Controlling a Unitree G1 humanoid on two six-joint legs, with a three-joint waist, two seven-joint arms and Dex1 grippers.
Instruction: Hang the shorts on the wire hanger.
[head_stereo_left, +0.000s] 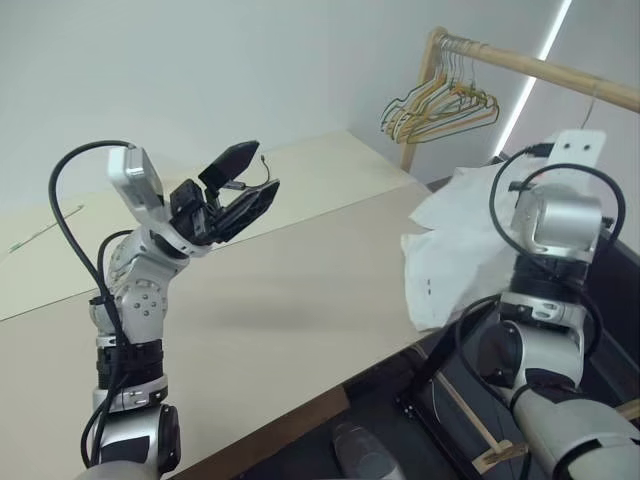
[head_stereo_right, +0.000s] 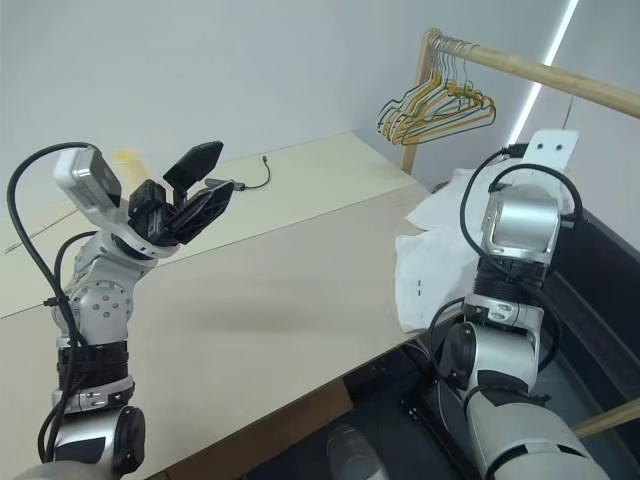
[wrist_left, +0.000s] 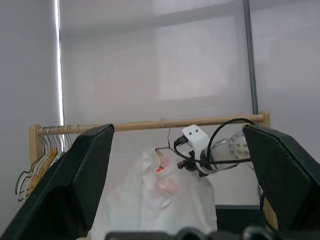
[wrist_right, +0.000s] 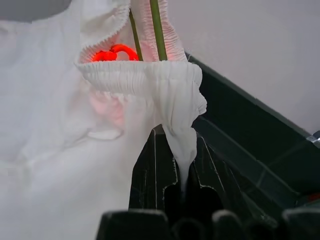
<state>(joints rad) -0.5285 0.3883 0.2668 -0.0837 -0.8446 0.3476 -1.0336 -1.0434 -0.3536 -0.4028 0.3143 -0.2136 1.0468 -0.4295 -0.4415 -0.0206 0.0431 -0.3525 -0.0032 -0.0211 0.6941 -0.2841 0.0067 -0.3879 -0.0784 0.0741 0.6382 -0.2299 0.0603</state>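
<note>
So the shorts (wrist_right: 165, 85) are pinched at the waistband by the right gripper (wrist_right: 180, 185), lifted off the worktop's (head_stereo_left: 260, 330) right edge toward the wire hanger (wrist_right: 157, 30); left gripper (head_stereo_left: 235, 185) is kept wide open, empty

The shorts (wrist_right: 165, 95) hide most of the wire hanger (wrist_right: 156, 27).
</note>
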